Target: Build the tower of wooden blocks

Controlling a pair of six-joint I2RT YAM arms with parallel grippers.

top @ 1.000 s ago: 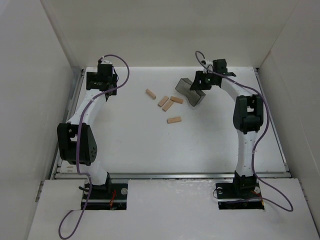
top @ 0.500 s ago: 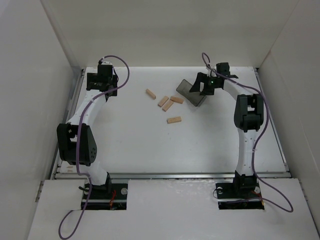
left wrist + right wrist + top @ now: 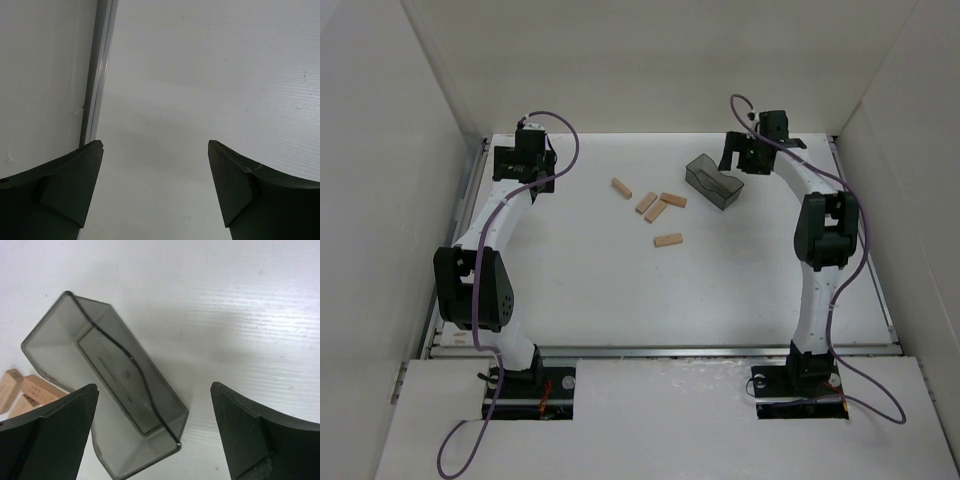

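Note:
Several tan wood blocks lie loose and flat on the white table: one at the left, a close cluster in the middle, one alone nearer me. Three of them peek in at the left edge of the right wrist view. No tower is in view. My right gripper hangs open just behind the grey bin, holding nothing. My left gripper stands open over bare table at the far left, well away from the blocks.
The grey translucent bin rests empty on the table, right of the block cluster. A metal rail runs along the table's left edge beside my left gripper. White walls enclose the table on three sides.
My right gripper has opened and let go of the bin, then drawn back and to the right. The bin, tilted before, now rests on the table. The left arm has not moved.

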